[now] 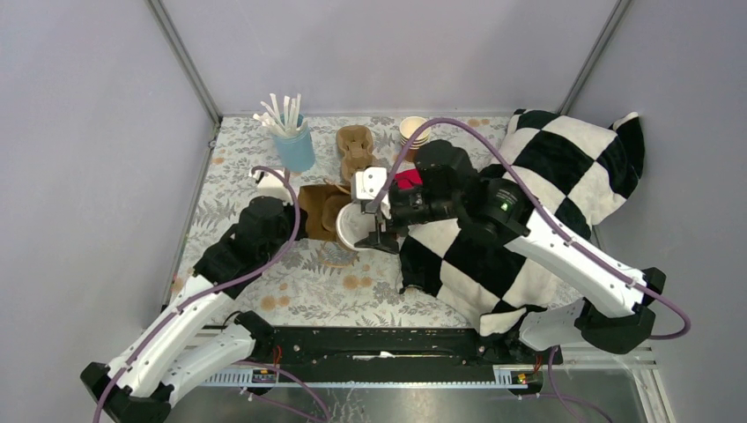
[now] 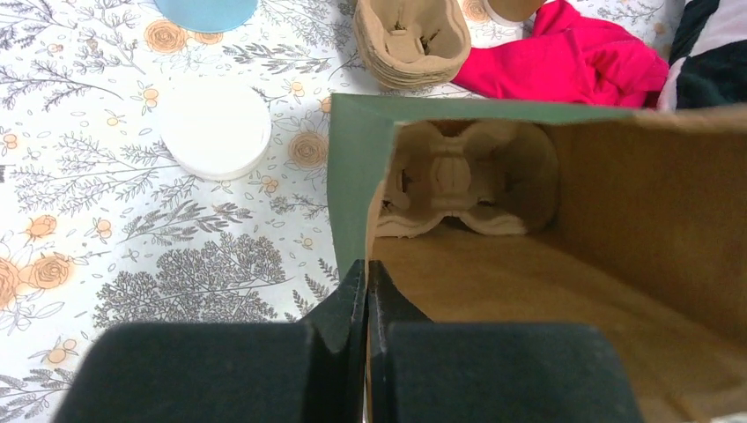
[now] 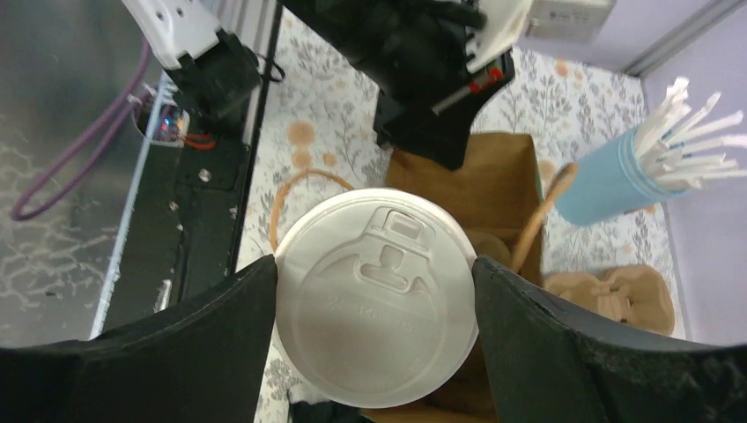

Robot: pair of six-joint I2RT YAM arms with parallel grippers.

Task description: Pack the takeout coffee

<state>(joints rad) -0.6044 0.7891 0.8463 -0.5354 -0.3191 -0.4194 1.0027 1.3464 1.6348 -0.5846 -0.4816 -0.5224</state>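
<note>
The takeout coffee (image 3: 377, 295) shows from above as a round white lid, its cup body hidden beneath. Both fingers of my right gripper (image 3: 377, 304) press on the lid's two sides, so it is shut on the cup. From overhead the coffee (image 1: 351, 225) hangs at the right end of the brown paper bag (image 1: 319, 211). My left gripper (image 2: 366, 275) is shut on the bag's rim (image 2: 352, 176), holding the mouth up. Inside the bag sits a pulp cup carrier (image 2: 458, 181).
A loose white lid (image 2: 214, 126) lies left of the bag. Behind it are a blue cup of straws (image 1: 293, 145), a stack of pulp carriers (image 1: 356, 150), stacked paper cups (image 1: 414, 132) and a red cloth (image 2: 573, 62). A checkered cloth (image 1: 528, 203) covers the right side.
</note>
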